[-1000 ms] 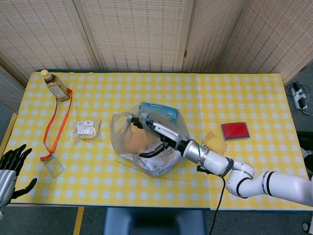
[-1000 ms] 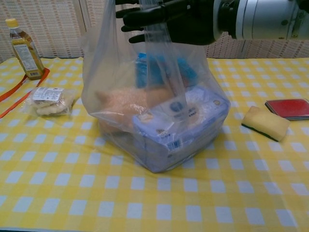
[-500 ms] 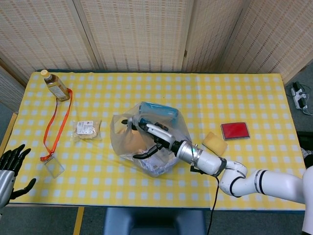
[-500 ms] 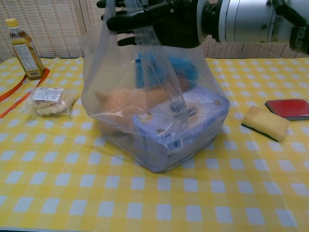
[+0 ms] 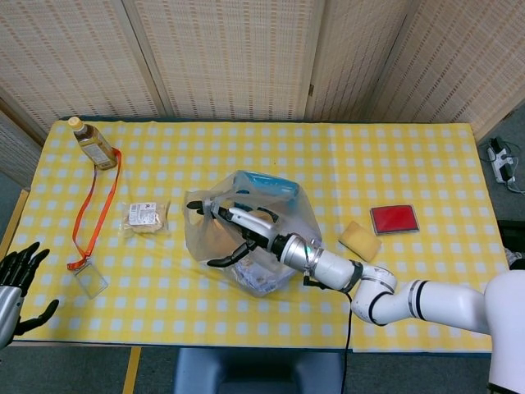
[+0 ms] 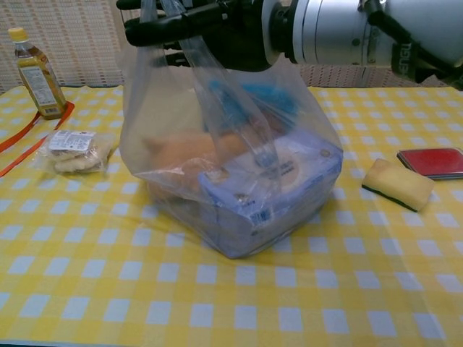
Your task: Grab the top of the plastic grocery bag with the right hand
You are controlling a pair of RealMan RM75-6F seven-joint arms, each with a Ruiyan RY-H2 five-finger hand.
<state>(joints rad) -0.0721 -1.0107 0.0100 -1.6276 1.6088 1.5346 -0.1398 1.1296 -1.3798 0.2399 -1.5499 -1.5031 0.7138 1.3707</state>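
My right hand: my right hand (image 5: 238, 234) sits over the top of the plastic grocery bag (image 6: 217, 166), fingers (image 6: 155, 29) stretched out and apart toward the left, with strips of the bag's upper film running up between them. I cannot tell whether any finger actually pinches the film.
My left hand: my left hand (image 5: 18, 283) hangs off the near left corner of the table (image 5: 394, 164), fingers spread, nothing in it.
Bag: the bag stands near the middle of the table, pulled up tall at the top. Inside I see a pale boxed pack at the bottom right, a tan item at the left, and something blue toward the back.
Bottle: a bottle (image 5: 92, 144) with a yellow cap stands at the far left corner.
Lanyard: an orange lanyard (image 5: 92, 205) runs from beside the bottle down to a clear badge holder (image 5: 90, 281).
Snack packet: 1 small wrapped packet (image 5: 142, 217) lies between the lanyard and the bag.
Sponge: a yellow sponge (image 5: 359, 240) lies right of the bag.
Red case: a flat red case (image 5: 394, 219) lies just beyond the sponge.
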